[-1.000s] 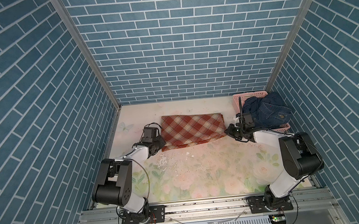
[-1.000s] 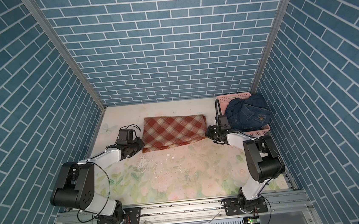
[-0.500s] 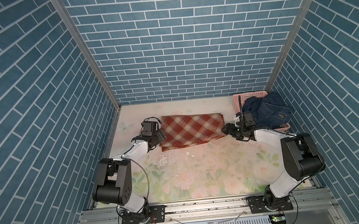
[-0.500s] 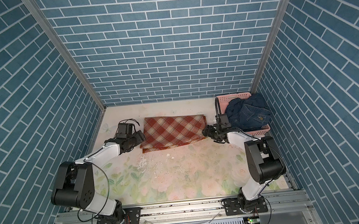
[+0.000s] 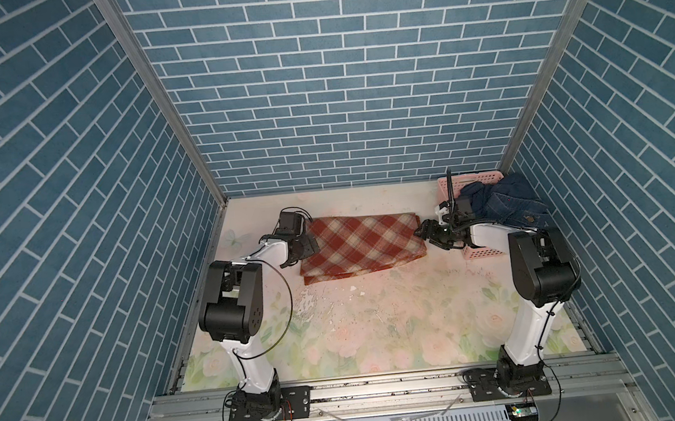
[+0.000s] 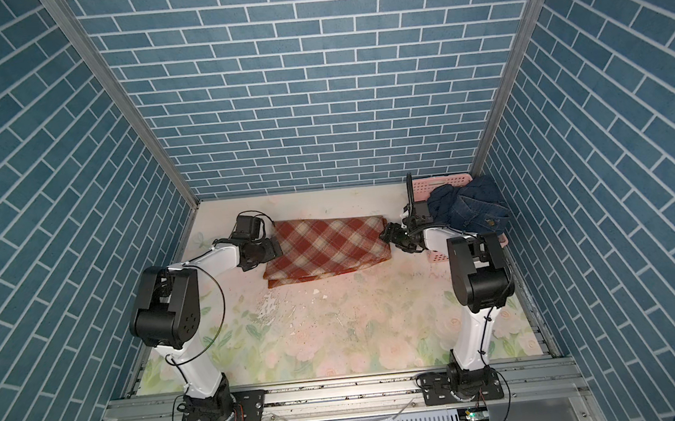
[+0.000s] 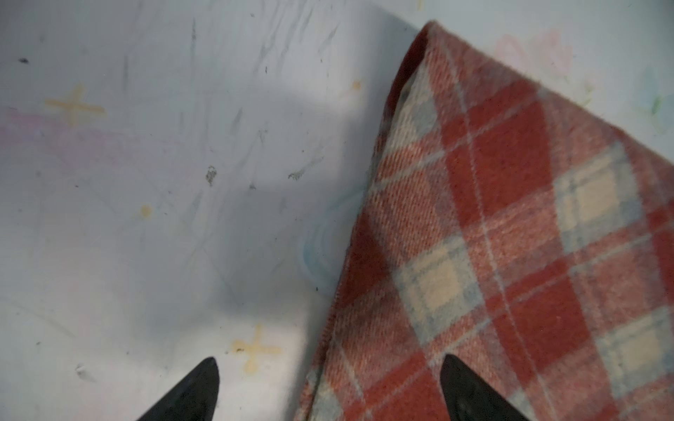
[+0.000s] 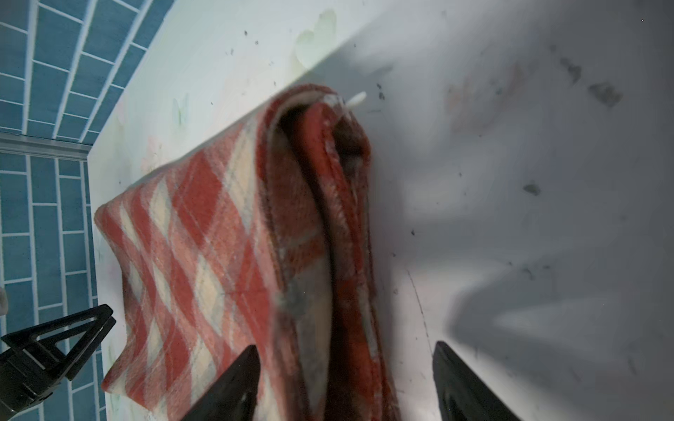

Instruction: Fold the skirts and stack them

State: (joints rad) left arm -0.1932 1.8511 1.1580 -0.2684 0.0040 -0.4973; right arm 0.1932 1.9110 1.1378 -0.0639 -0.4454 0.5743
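Note:
The rust-red and cream plaid skirt [image 5: 362,245] [image 6: 326,248] lies folded flat at the back middle of the table. My left gripper [image 5: 312,247] [image 6: 274,248] is at its left end, open, one finger over the plaid cloth [image 7: 510,237] and one over bare table; its jaws [image 7: 328,359] straddle the edge. My right gripper [image 5: 423,231] [image 6: 387,232] is open at the right end, astride the layered fold [image 8: 339,218], jaws [image 8: 344,346] wide. The dark blue denim skirts [image 5: 502,201] [image 6: 468,204] are heaped in the basket.
The pink perforated basket [image 5: 481,253] [image 6: 442,256] stands at the back right, behind the right forearm. The floral table cover [image 5: 379,320] has white flecks in the middle. Blue brick walls close in the back and both sides.
Both grippers have opened and let go of the plaid skirt's ends. They also moved a little toward the back wall. The skirt now lies flat by itself.

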